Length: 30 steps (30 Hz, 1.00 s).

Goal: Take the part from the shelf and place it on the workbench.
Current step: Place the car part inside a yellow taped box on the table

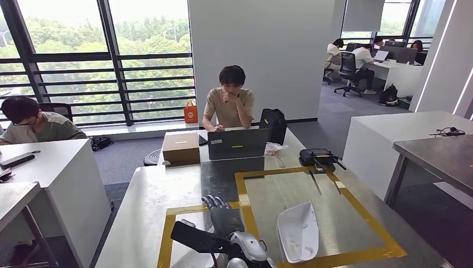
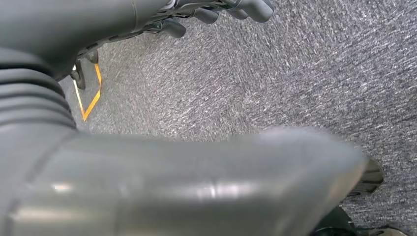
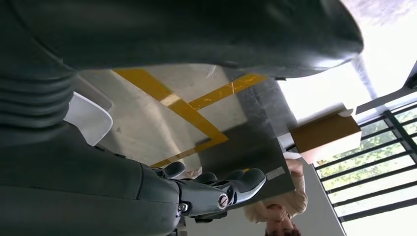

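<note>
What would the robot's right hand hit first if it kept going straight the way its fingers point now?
Probably the open laptop at the workbench's far end. The right hand hangs above the bench, holding nothing, fingers aimed away from the robot; only bare steel and yellow tape lie between. Its height is hard to judge.

My head view looks forward and down from high on the body, over the workbench [image 1: 167,190] and its yellow tape [image 1: 241,190] toward the windows. My left wrist camera hangs low, facing the grey carpet [image 2: 275,78] at close range behind the left hand [image 2: 211,12]. My right wrist camera sits tight behind the right hand [image 3: 206,189], turned, above the bench; it shares the tape [image 3: 192,110] and the cardboard box [image 3: 322,132] with the head view [image 1: 181,147].
</note>
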Motion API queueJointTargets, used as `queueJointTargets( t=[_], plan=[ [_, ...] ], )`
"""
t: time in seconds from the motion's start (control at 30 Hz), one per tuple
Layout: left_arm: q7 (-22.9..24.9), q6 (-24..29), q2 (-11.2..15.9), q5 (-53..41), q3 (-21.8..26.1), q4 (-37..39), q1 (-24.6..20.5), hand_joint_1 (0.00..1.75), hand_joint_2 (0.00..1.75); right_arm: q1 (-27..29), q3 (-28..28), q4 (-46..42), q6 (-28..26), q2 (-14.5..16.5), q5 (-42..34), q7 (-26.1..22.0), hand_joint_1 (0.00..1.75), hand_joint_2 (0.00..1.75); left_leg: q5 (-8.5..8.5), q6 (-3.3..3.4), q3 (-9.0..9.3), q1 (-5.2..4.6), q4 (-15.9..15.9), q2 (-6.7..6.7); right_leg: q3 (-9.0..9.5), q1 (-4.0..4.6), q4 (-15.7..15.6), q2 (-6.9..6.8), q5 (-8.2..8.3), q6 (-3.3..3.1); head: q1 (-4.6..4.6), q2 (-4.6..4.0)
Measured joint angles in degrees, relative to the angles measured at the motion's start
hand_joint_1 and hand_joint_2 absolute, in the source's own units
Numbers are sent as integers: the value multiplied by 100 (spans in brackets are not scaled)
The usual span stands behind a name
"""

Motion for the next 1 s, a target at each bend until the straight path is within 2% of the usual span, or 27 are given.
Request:
queueJointTargets(
  t=[0.27,0.4,0.47,0.5,0.53,0.6,0.63,0.67,0.7,0.77,0.8,0.83,0.93,0.97,1.0],
  plan=[
    [56,0,19,-2,10,0,2,0,0,1,0,0,-145,-40,-73,-104,0,0,-22,36,-7,-22,33,0,5,-22,-4,0,7,26,0,0],
    [82,0,26,-40,11,0,1,0,0,2,0,-3,-215,-61,-122,-137,0,0,-13,93,-7,-40,44,0,22,-41,-14,1,24,85,1,0],
    [89,0,20,-50,11,0,-1,0,0,1,0,-5,-249,-76,-138,-145,0,0,47,142,18,-8,-11,18,11,-44,41,-1,-29,131,2,0],
    [92,0,16,-52,11,0,-3,0,0,-1,0,-6,-264,-86,-148,-156,0,0,74,167,25,13,-43,30,-50,-44,189,-3,-147,157,2,0],
    [97,1,14,-52,11,0,-3,0,0,2,0,-7,-274,-98,-157,-170,0,0,92,184,25,29,-61,43,-166,-53,463,-6,-330,184,3,0],
    [107,2,16,-53,11,0,-2,0,0,26,0,-7,-282,-129,-169,-203,0,0,104,198,-2,33,-59,57,-491,-81,1232,-9,-721,236,4,0],
    [110,2,16,-53,12,0,1,0,0,47,0,-7,-282,-147,-171,-214,0,0,108,194,-16,36,-51,61,-609,-100,1530,-9,-822,256,4,0],
    [111,2,16,-53,13,0,3,0,0,66,0,-7,-283,-163,-172,-223,0,0,113,186,-32,43,-39,63,-635,-117,1636,-11,-814,274,4,0],
    [113,1,15,-53,14,1,4,0,0,78,0,-7,-284,-174,-174,-229,0,0,117,172,-50,56,-21,64,-551,-133,1520,-14,-708,289,4,0],
    [115,5,13,-52,16,0,4,0,0,77,0,-9,-305,-180,-184,-253,0,0,115,120,-91,87,35,63,-110,-161,758,-30,-409,315,4,0],
    [115,12,13,-52,17,0,2,0,0,75,0,-18,-328,-180,-197,-278,0,0,114,79,-109,95,59,60,84,-156,433,-22,-297,302,1,0],
    [114,21,14,-52,19,-1,2,0,0,72,0,-29,-356,-181,-213,-307,0,0,117,36,-123,95,80,55,204,-150,211,-13,-243,277,1,0],
    [109,42,16,-46,31,0,7,0,0,68,0,-82,-436,-187,-265,-396,0,0,162,-98,-156,93,81,41,184,-130,131,18,-213,122,6,0],
    [108,46,16,-45,37,0,11,0,0,66,0,-108,-464,-186,-288,-432,0,0,132,-135,-184,100,106,40,172,-135,107,14,-194,67,6,0],
    [105,48,15,-44,43,1,14,0,0,66,-1,-144,-493,-185,-322,-481,0,0,30,-161,-233,108,207,39,156,-140,85,8,-161,16,5,0]
  ],
)
